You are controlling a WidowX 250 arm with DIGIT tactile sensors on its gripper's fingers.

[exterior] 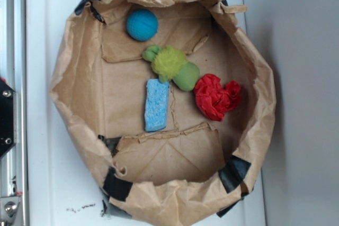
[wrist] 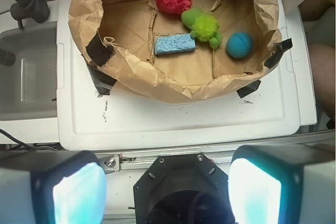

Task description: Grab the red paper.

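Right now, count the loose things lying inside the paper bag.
4. Blue ball by the rim; green fuzzy toy mid-floor; blue sponge beside it; red paper at the toy's other end. None seems hidden.

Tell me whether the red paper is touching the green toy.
Touching. In the exterior view the red paper presses against the rounded end of the green toy with no bag floor showing between them.

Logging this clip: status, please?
Tool open, empty, outside the paper bag. Red paper untouched on bag floor. Green plush toy touching its side.
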